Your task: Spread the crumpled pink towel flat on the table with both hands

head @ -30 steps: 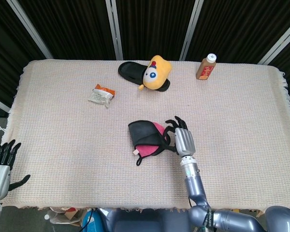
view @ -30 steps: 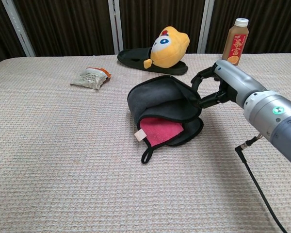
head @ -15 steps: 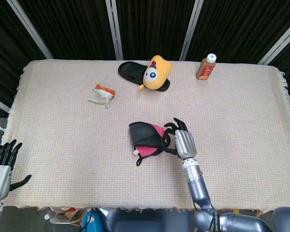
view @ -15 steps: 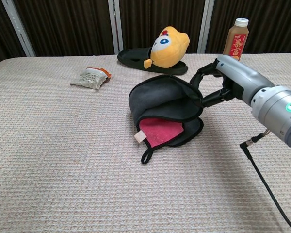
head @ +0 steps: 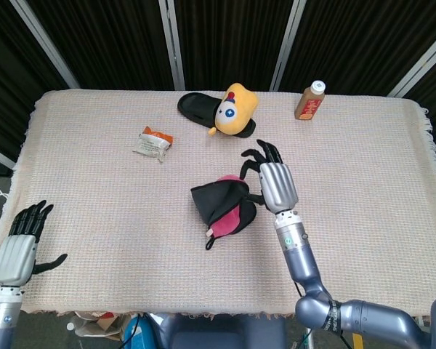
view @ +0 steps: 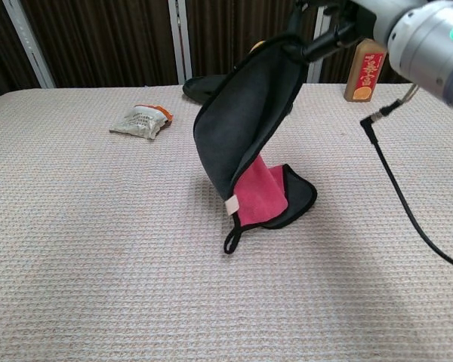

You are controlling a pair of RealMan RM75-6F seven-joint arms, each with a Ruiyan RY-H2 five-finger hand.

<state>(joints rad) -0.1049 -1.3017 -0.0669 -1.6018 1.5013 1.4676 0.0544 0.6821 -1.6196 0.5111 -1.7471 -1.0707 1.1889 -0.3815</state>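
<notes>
while right hand (head: 276, 185) fingers pinch lifted towel (view: 249, 121), only head view shows left hand (head: 18, 251), fingers spread, empty.

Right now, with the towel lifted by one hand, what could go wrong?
The right hand pinches only one edge of the towel, so the cloth may slip out. The left hand is far off at the table edge, so a one-handed spread may leave the towel folded.

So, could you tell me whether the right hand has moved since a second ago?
Yes. The right hand has risen, lifting one edge of the pink towel; in the chest view it now appears beside the bottle.
</notes>
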